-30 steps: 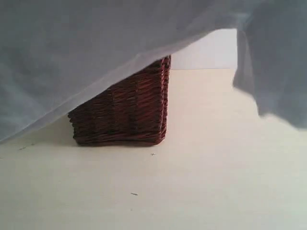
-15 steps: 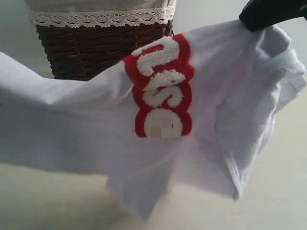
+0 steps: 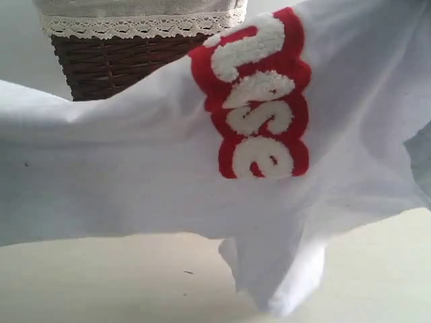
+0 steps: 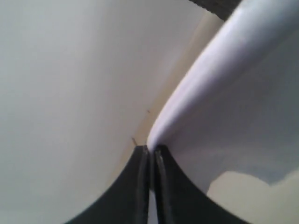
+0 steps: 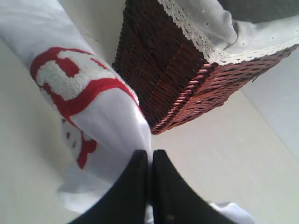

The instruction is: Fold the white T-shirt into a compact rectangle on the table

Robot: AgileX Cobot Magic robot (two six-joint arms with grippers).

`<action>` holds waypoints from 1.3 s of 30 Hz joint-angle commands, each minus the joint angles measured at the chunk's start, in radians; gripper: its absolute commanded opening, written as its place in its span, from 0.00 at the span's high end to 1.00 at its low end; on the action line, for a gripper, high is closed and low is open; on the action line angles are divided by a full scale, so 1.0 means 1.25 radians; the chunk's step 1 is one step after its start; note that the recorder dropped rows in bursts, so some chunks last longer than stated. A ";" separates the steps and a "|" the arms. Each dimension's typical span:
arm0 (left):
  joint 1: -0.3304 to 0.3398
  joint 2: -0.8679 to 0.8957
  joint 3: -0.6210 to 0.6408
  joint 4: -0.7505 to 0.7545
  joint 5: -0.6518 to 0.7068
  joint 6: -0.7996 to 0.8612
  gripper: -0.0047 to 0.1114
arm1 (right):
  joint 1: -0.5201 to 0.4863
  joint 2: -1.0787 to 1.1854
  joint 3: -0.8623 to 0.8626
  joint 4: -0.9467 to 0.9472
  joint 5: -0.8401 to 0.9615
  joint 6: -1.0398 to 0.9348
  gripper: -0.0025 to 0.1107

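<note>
Right, both of my grippers are pinching cloth. The left gripper (image 4: 150, 151) is showing two fingers pressed together with an edge of the white T-shirt (image 3: 135, 182) caught at their tips. The right gripper (image 5: 148, 156) is doing the same, clamped on a bunched fold.

In the exterior view the shirt is hanging in the air, stretching from nine o'clock across to three o'clock. Its red-edged lettering (image 3: 259, 101) is sitting at one o'clock and a loose flap is drooping toward five o'clock. I cannot tell whether that flap is brushing the table (image 3: 101, 282). The wicker basket (image 3: 114, 60) with its lace liner (image 3: 135, 25) is standing behind, at eleven o'clock.

By my reading, I am only spreading the shirt out; no fold is showing yet, so the task is barely begun. The next move is calling for both arms to come down evenly, holding the cloth taut, so it lays flat on the bare table toward six o'clock, clear of the basket.

Counting up: one T-shirt, one block of lettering, one basket, one liner, one table, two grippers.
</note>
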 commanded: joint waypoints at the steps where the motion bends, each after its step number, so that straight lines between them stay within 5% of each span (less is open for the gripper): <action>1: -0.065 -0.070 -0.002 -0.092 0.155 0.033 0.96 | -0.003 -0.063 0.067 0.032 -0.010 0.041 0.98; 8: -0.078 -0.158 -0.042 -0.280 0.155 0.119 0.96 | -0.003 -0.167 0.155 0.062 -0.010 0.110 0.98; 18: -0.078 -0.048 0.039 -0.229 0.155 0.106 0.96 | -0.003 -0.078 0.196 0.020 -0.010 0.170 0.98; 22: -0.062 0.116 0.226 -0.137 -0.090 0.015 0.96 | -0.003 0.108 0.298 -0.088 -0.097 0.221 0.98; 25: -0.046 0.278 0.344 0.155 -0.394 -0.295 0.96 | -0.005 0.311 0.322 -0.191 -0.245 0.298 0.98; 28: 0.012 0.395 0.363 0.409 -0.503 -0.585 0.91 | -0.005 0.434 0.322 -0.348 -0.327 0.480 0.92; 33: 0.152 0.552 0.352 0.839 -0.488 -1.069 0.51 | -0.005 0.494 0.322 -0.734 -0.343 0.762 0.51; 37: 0.189 0.580 0.319 0.851 -0.402 -1.229 0.46 | -0.005 0.461 0.322 -0.712 -0.331 0.712 0.49; 39: 0.189 0.549 0.316 0.851 -0.469 -1.236 0.46 | -0.005 0.428 0.322 -0.484 -0.316 0.514 0.55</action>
